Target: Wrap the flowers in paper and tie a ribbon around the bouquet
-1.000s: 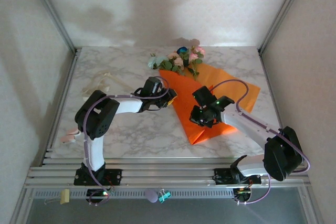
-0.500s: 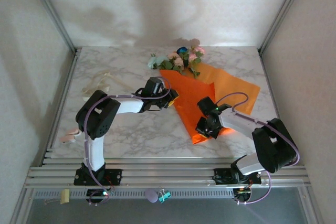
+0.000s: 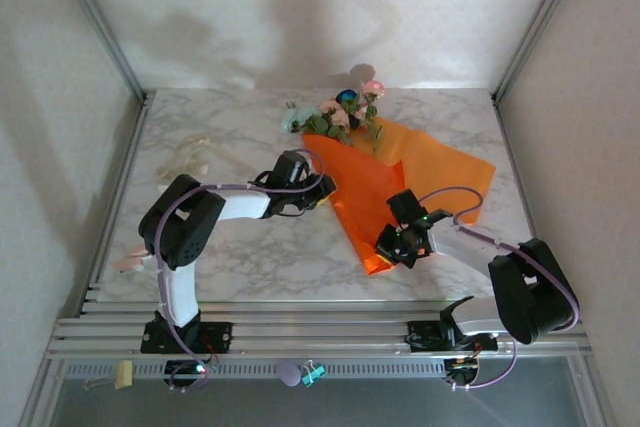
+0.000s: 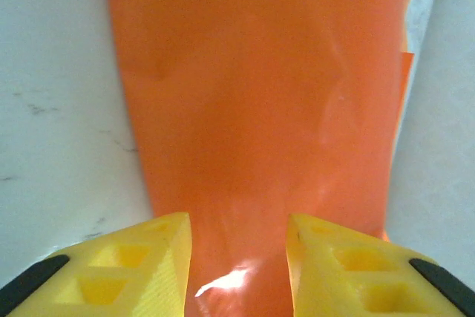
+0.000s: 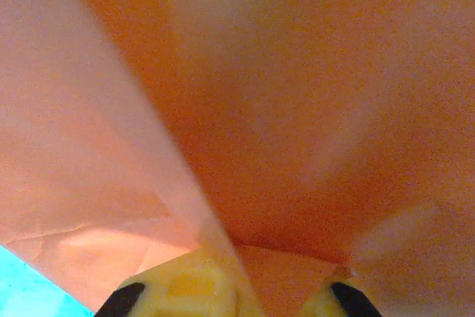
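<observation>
**Paper folded over the stems, both arms on it**

So here's where you're at. The orange paper (image 3: 365, 197) lies on the marble worktop (image 3: 240, 247), right of the middle, folded into a long wedge that narrows toward the near edge. A second flap sticks out flat to the far right. The flowers (image 3: 345, 109) poke out of its far end, with pink, pale and one blue bloom lying on the worktop and their stems tucked under the orange.

Your left gripper (image 3: 325, 187) sits at the wedge's left edge, about halfway along it. From its wrist camera the jaws stand partly apart with the orange sheet running between and under them. I honestly can't tell if they're squeezing it or just straddling it.

Your right gripper (image 3: 392, 247) is down at the near tip of the wedge. Its jaws are closed, with a fold of paper pinched between them.

The cream ribbon (image 3: 190, 159) lies loose at the far left of the worktop, well apart from everything else.
</observation>
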